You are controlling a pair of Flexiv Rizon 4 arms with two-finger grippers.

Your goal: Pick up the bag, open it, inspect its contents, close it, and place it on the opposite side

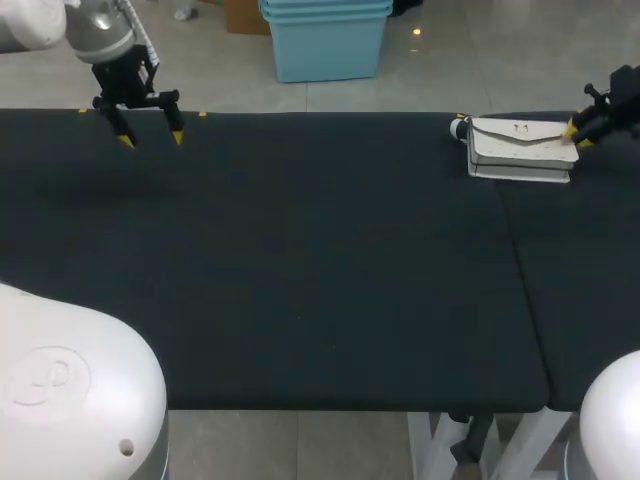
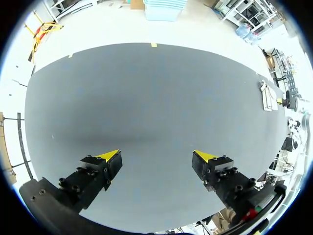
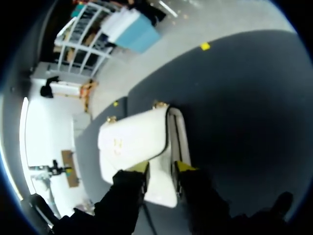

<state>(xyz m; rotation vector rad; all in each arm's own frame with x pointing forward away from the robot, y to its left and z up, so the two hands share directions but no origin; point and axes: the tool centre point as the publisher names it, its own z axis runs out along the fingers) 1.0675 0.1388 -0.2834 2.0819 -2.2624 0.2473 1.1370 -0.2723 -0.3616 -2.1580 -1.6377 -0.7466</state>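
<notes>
A small white rectangular leather-look handbag (image 1: 520,150) is lying flat at the far right of the dark desk (image 1: 300,250), close to its far edge, with its long side running along that edge. Its flap is sitting closed, and gold-coloured fittings are showing at two corners. One short end of the handbag (image 3: 134,144) is sitting between the fingers of the right gripper (image 3: 161,167), which are pressing it from both sides.

L hand (image 2: 156,155) gaping over table (image 2: 146,83) w/ bag (image 2: 267,96) far off.
</notes>
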